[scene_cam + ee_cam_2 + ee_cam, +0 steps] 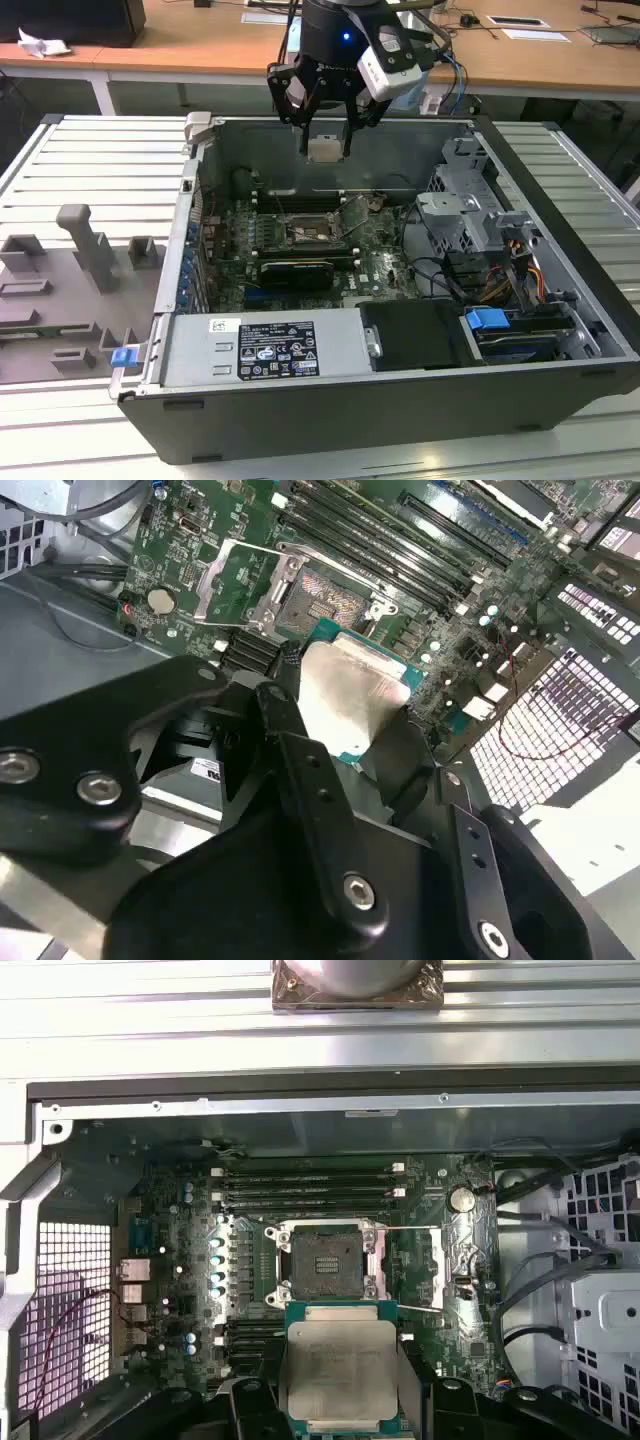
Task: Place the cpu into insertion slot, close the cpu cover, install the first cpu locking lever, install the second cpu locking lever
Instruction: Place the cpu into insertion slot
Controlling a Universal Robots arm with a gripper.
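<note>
Silvery-beige cpu (338,1370), black claw (326,142), green motherboard (165,1260), dark grey case (300,415), blue tab (488,320)

In the exterior view the arm (340,30) was cut off by the picture's edge at twelve o'clock. The insertion slot (305,233) was too small to make out its contacts. A labelled grey box (265,350), at six o'clock from the slot, hid the motherboard's edge behind it. In the first wrist view the cpu (338,1360) ran off the picture's edge. The dark fingers (410,1385) of the tool (340,1385) clamping it covered both its flanks.
</note>
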